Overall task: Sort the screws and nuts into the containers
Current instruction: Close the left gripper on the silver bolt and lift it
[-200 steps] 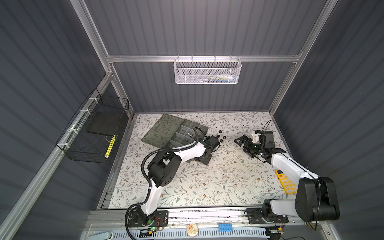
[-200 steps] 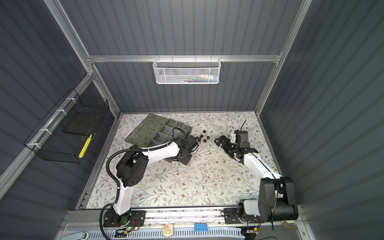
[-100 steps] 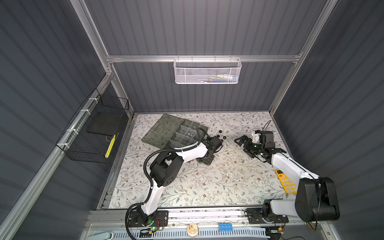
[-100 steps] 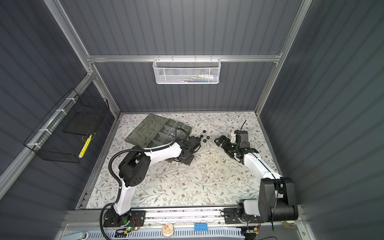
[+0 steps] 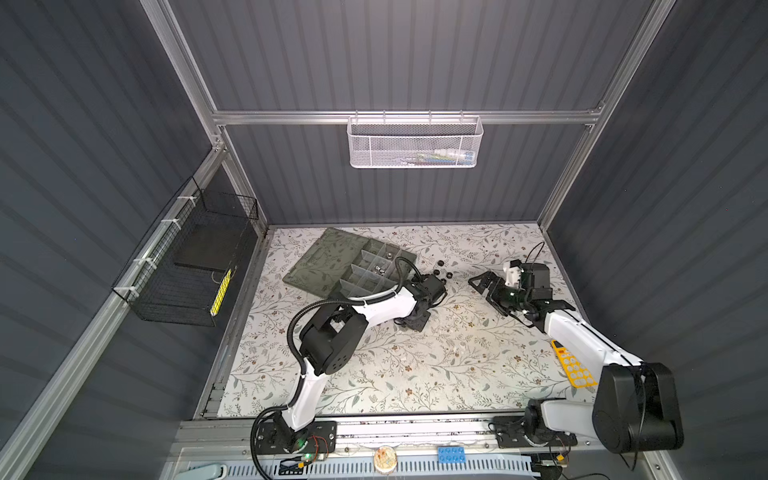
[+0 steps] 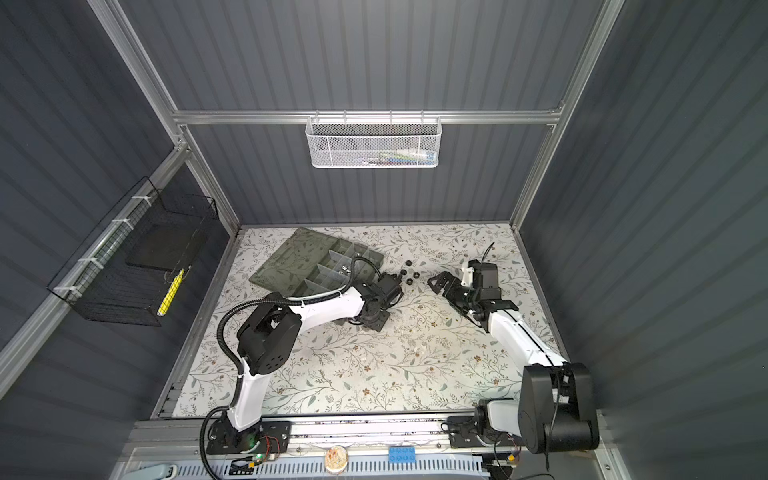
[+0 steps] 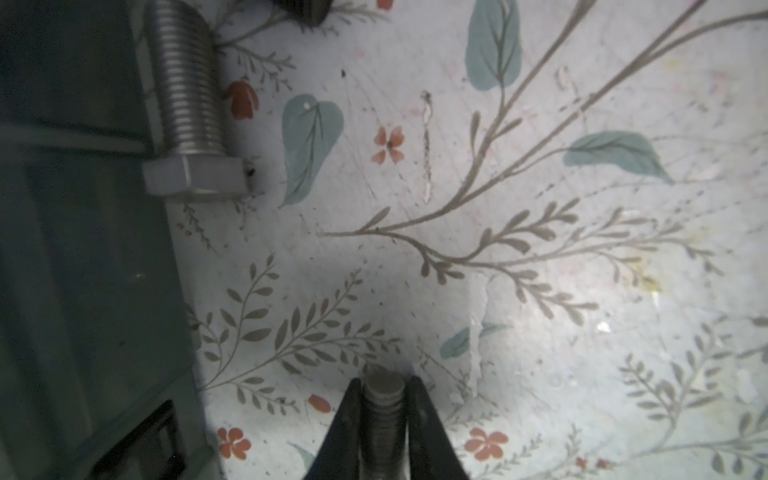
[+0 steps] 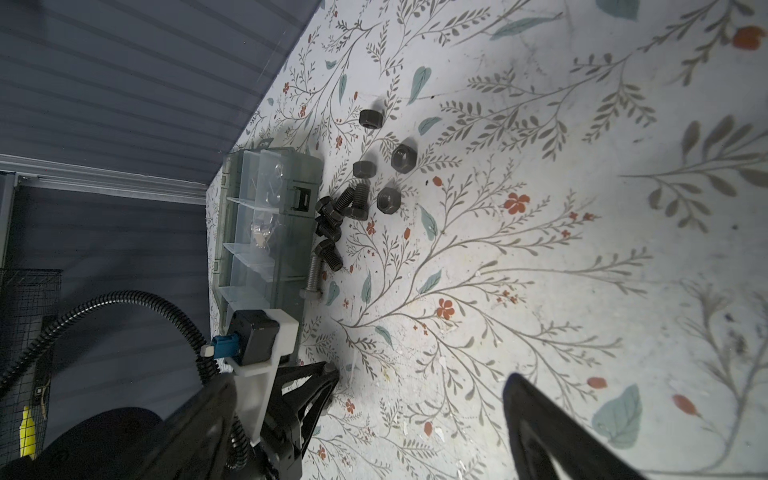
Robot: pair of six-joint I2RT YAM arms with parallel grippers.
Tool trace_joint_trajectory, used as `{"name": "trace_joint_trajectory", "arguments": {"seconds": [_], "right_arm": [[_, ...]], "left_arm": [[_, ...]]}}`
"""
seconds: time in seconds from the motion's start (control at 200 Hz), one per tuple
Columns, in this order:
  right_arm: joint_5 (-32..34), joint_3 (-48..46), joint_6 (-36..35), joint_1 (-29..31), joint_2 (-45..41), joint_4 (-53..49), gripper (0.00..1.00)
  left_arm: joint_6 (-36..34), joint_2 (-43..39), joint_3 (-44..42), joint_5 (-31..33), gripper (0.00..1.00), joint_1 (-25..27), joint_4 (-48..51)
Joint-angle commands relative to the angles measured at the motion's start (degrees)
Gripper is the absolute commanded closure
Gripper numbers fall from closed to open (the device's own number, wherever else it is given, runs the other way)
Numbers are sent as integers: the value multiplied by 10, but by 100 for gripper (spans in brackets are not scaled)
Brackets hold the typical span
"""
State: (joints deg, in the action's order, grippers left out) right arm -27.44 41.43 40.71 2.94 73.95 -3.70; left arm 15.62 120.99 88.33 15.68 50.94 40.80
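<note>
In both top views: left gripper [image 5: 415,321] [image 6: 374,320] low over the flowery mat [image 5: 415,374], just beside the containers [image 5: 370,266] [image 6: 332,266]; right gripper [image 5: 484,287] [image 6: 442,286] spread wide, holding nothing; black nuts [image 5: 441,273] loose on the mat nearby. From the left wrist: jaws pinching a grey screw [image 7: 383,432], with a silver screw [image 7: 187,116] flat on the mat right beside the box [image 7: 83,270]. From the right wrist: black screws [image 8: 332,224] piled by the box, black nuts [image 8: 401,157] near them.

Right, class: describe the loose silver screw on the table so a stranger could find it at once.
Find the grey-green organizer box on the floral table. Along its latch-side wall lie black screws. The silver screw lies beside that wall at the row's end, the only shiny one among black neighbours.
</note>
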Motion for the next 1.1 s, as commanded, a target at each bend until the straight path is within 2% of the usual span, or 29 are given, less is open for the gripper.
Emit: {"name": "trace_joint_trajectory", "arguments": {"seconds": [0.0, 0.27, 0.705, 1.096], "right_arm": [[-1, -10, 4, 0, -5, 14, 1], [1, -10, 10, 7, -7, 17, 1], [0, 17, 7, 21, -14, 0, 1], [-12, 42, -5, 43, -27, -4, 1]], "left_arm": [[-8, 32, -36, -9, 85, -2, 33], [-4, 16, -48, -24, 91, -1, 22], [4, -21, -10, -90, 91, -3, 18], [3, -51, 50, -152, 91, -58, 28]]}}
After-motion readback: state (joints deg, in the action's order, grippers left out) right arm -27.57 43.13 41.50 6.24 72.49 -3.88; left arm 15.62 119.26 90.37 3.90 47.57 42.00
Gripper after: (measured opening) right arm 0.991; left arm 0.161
